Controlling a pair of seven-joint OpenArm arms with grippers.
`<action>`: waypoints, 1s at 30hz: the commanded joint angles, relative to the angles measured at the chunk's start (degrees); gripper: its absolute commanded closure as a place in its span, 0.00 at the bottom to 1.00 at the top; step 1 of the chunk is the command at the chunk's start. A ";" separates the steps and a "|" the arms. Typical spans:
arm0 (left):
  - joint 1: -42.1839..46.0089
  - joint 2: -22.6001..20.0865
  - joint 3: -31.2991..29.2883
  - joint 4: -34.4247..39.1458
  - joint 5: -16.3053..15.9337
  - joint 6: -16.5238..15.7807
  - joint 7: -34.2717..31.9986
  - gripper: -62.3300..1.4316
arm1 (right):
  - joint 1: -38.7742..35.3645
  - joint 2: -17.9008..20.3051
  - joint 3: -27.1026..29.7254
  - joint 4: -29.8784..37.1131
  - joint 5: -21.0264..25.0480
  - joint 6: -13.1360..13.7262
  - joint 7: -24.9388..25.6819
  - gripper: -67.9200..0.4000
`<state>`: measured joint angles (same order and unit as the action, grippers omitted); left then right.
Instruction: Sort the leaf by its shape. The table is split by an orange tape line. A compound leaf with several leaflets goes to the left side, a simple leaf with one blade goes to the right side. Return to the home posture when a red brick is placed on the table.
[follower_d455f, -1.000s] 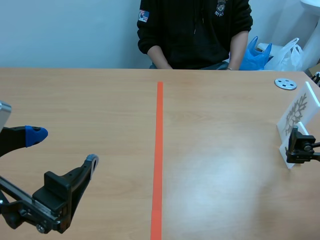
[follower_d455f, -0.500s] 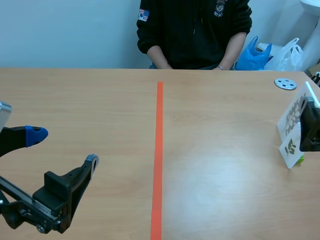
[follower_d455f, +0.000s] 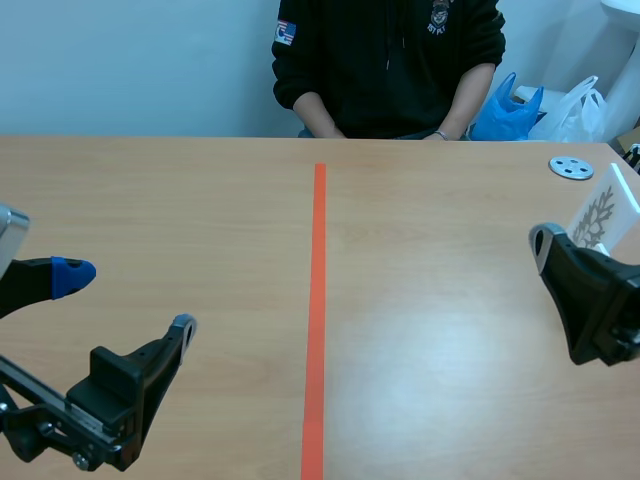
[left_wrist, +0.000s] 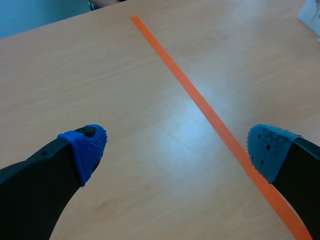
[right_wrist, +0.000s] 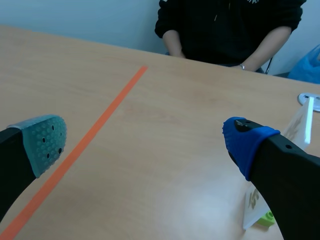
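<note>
Wooden worktop (follower_d455f: 200, 200) under a pale wall, with a person (follower_d455f: 390, 60) in black seated across. My left pincer (left_wrist: 177, 146) hangs released, left of the orange tape line (follower_d455f: 318, 300). My right pincer (right_wrist: 145, 140) is released too. Far right stands the leaf card (follower_d455f: 600, 213). Only my right wrist view shows the green base (right_wrist: 267, 217) at its foot, beside my blue-padded finger.

In the right wrist view the right gripper (right_wrist: 145, 141) covers part of a small white card (right_wrist: 252, 200) with one finger (right_wrist: 250, 142), and the green print is too small to tell. In the scene view the gripper hides the leaf card's (follower_d455f: 601, 215) lower half. The person (follower_d455f: 390, 60) is cut off above the shoulders.
</note>
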<state>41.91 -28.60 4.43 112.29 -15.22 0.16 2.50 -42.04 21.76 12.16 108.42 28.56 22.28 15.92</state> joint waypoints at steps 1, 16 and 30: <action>0.04 0.15 0.04 1.33 -0.22 0.13 -0.92 0.03 | -0.44 0.61 0.15 0.81 0.57 0.33 -0.13 0.00; 0.13 0.15 0.04 1.33 -0.24 0.11 -0.96 0.03 | -2.23 0.61 -0.26 1.11 0.15 1.79 -1.73 0.00; 0.13 0.15 0.04 1.33 -0.22 0.11 -1.20 0.03 | -1.57 0.59 -4.26 1.07 -1.33 1.33 -2.32 0.00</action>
<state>41.91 -28.60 4.43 112.29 -15.22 0.19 2.33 -44.31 21.76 7.49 108.75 26.61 23.59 12.93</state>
